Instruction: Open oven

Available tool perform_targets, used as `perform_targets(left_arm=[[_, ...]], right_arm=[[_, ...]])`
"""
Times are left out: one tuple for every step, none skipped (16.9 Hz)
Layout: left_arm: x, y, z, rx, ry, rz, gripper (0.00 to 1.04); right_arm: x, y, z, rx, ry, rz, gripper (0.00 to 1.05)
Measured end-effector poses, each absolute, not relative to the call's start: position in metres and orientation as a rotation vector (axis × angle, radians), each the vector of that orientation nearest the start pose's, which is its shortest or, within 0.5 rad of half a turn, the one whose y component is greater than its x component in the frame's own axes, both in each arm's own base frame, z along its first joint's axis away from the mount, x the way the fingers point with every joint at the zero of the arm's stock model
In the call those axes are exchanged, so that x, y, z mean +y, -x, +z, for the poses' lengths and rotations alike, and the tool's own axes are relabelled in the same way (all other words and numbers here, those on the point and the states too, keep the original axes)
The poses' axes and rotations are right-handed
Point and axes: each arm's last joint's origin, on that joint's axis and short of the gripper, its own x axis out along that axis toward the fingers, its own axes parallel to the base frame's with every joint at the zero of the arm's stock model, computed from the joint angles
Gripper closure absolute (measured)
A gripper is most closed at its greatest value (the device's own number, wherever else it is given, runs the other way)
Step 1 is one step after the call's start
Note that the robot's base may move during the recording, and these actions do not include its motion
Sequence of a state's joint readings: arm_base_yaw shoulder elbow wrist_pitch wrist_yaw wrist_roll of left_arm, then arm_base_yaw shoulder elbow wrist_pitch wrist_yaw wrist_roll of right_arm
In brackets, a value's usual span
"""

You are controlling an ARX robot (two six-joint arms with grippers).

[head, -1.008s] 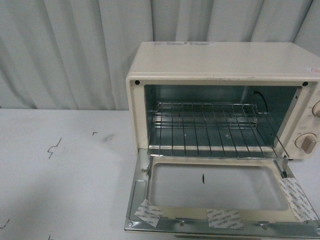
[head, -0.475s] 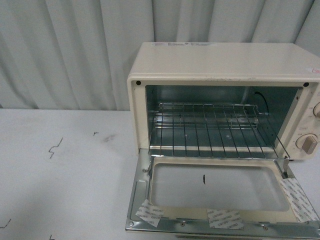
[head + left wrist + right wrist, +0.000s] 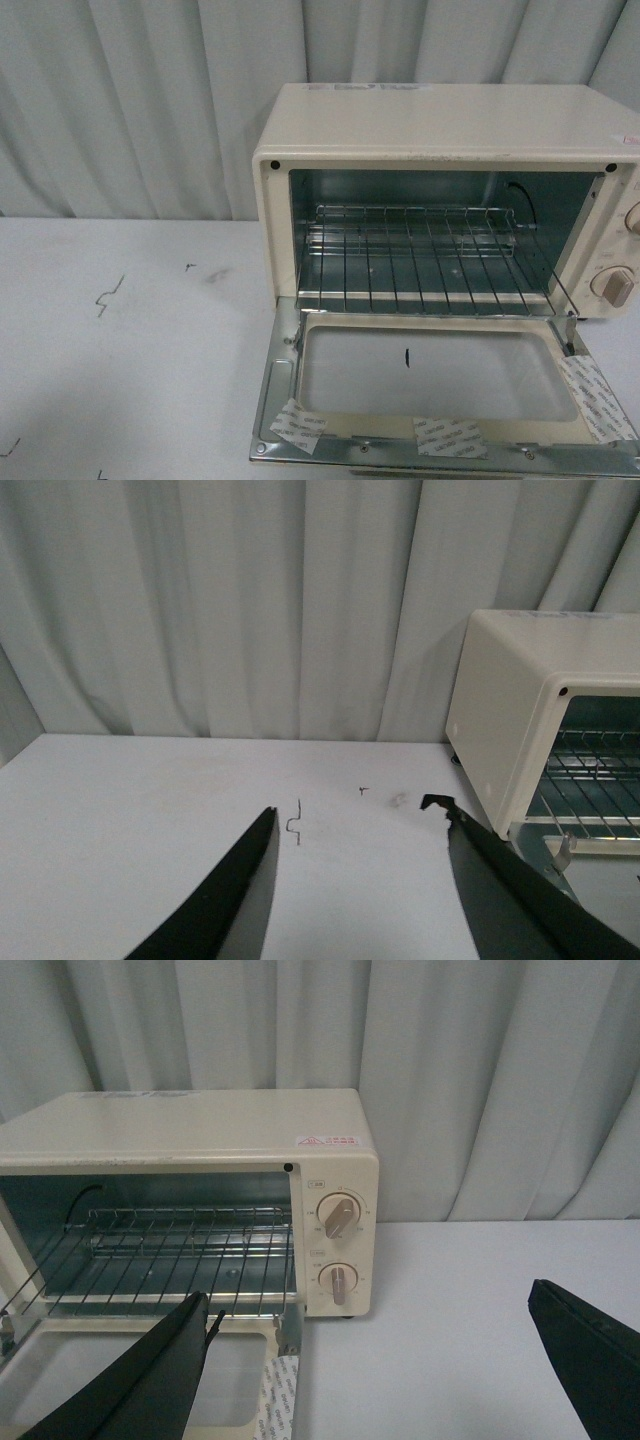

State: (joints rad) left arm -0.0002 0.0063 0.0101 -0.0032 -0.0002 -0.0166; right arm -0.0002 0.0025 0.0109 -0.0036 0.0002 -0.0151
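On the white counter [image 3: 130, 340], the small cream-white boxy toaster oven [image 3: 430, 125] sits at about three o'clock in the front view, close to the grey curtain [image 3: 130, 100] behind it. Its glass-windowed door [image 3: 430, 375] is already folded down flat toward six o'clock, showing the wire rack [image 3: 420, 255] inside and strips of tape [image 3: 295, 425] on the inner frame. The task looks finished as things lie.

Going left to right: the left end effector [image 3: 355, 880] hangs over bare counter, well apart from the oven's left wall, its dark fingers [image 3: 230, 900] half open and gripping nothing. The right end effector [image 3: 400, 1370] hovers near the front right corner of the oven, by the two round beige knobs [image 3: 340, 1218], its fingers spread wide and empty; one finger overlaps the door edge in the right wrist view, though I cannot tell whether it touches.

By my reckoning the oven is a stiff, light metal box that could slide if tugged hard; the glass pane is fragile. The bar handle on the door's far edge, out of sight here, would be the place to hold.
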Motion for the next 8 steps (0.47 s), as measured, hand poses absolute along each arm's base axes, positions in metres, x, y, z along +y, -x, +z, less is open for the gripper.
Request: perform_targets(left_arm=[[0.0000, -0.0975, 0.1661, 0.000, 0.017, 0.000, 0.41], [0.0000, -0.0975, 0.1662, -0.001, 0.017, 0.000, 0.30], [0.0000, -0.0975, 0.1662, -0.001, 0.017, 0.000, 0.17], [0.0000, -0.0975, 0.1661, 0.000, 0.017, 0.000, 0.05], [0.0000, -0.0975, 0.1662, -0.001, 0.016, 0.000, 0.07], [0.0000, -0.0975, 0.1661, 0.000, 0.016, 0.000, 0.07], [0.0000, -0.0975, 0.1662, -0.001, 0.016, 0.000, 0.07], [0.0000, -0.0975, 0.1662, -0.001, 0.016, 0.000, 0.07]], right_arm=[[0.0000, -0.0972, 0.1667, -0.005, 0.015, 0.000, 0.06], [0.0000, -0.0972, 0.1667, -0.005, 0.015, 0.000, 0.06], [0.0000, -0.0972, 0.1667, -0.005, 0.015, 0.000, 0.06], [0.0000, -0.0972, 0.1667, -0.005, 0.015, 0.000, 0.06], [0.0000, -0.0972, 0.1667, -0.005, 0.015, 0.000, 0.06], [0.0000, -0.0972, 0.1667, -0.005, 0.015, 0.000, 0.06], [0.0000, -0.0972, 0.1667, -0.005, 0.015, 0.000, 0.06], [0.0000, -0.0972, 0.1666, -0.004, 0.015, 0.000, 0.06]])
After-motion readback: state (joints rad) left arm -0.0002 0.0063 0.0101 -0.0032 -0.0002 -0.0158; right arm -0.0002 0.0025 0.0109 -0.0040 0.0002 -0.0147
